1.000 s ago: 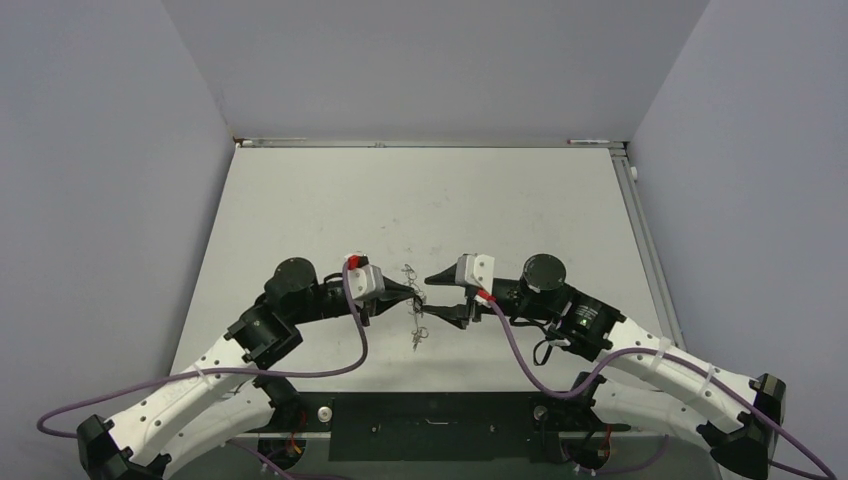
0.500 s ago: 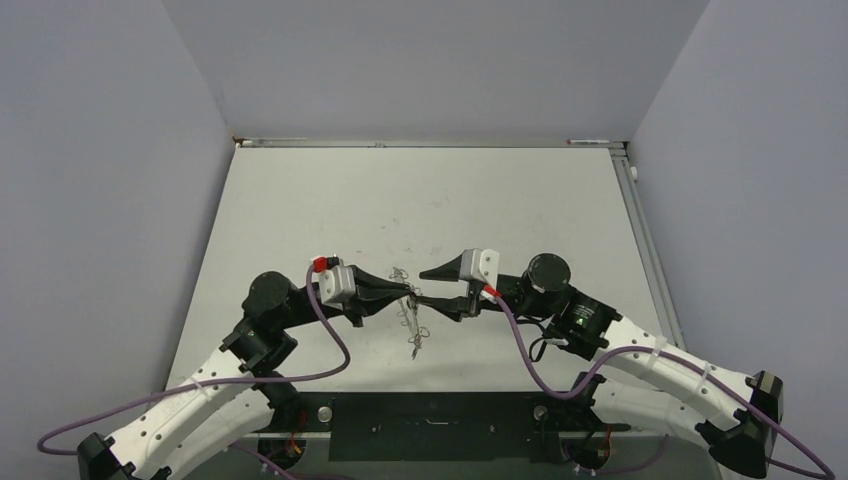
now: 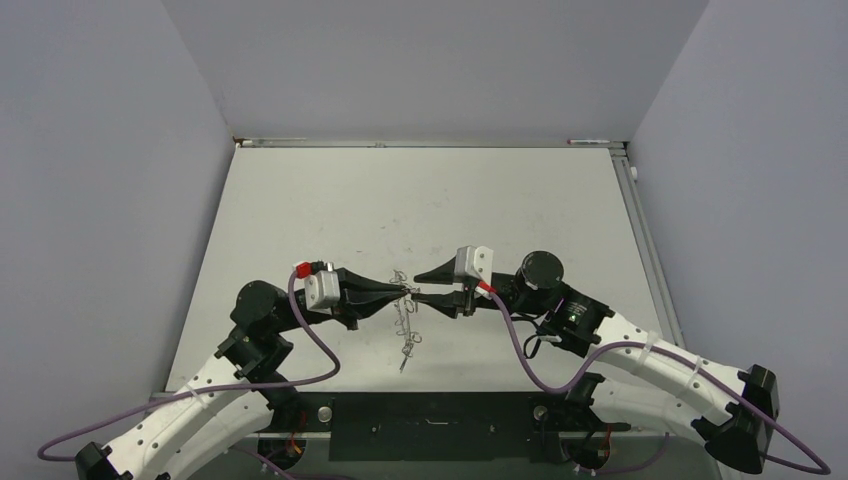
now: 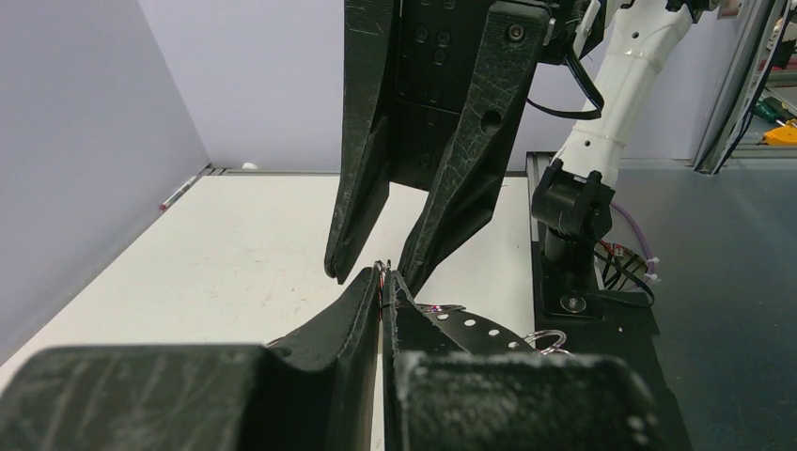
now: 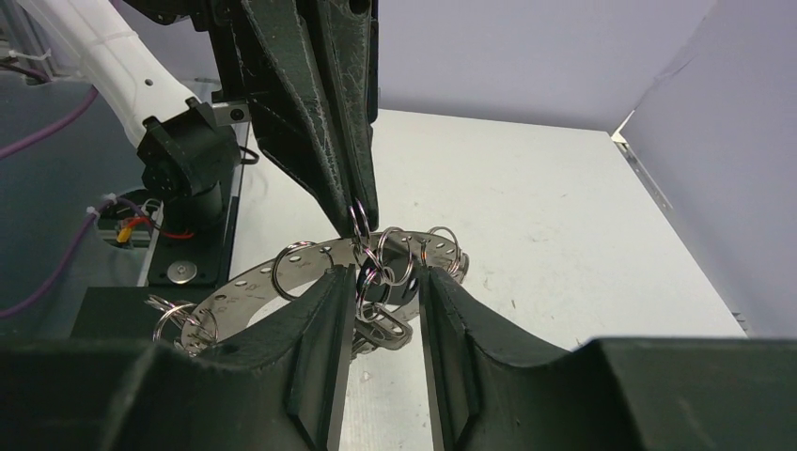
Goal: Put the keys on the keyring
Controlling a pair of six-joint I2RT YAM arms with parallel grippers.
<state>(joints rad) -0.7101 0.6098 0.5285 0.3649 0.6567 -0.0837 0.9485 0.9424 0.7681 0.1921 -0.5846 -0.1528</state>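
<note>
Left pincer [image 3: 407, 291] moved upward (right wrist reveals keyring [image 5: 246, 285] loops).

Soft, even white light from above fills all three views. The pale table [image 3: 420, 190] is bright without glare, and the arms cast only faint, diffuse shadows. In the wrist views, the near bodies of the left gripper [image 4: 381, 280] and right gripper [image 5: 383, 274] are dark and blurred, and small glints mark the keyring [image 5: 282, 272] loops

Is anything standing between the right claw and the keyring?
Nothing visible does. The keyring has wire loops inside the right claw; the left claw pinches one loop just beyond, not blocking.
</note>
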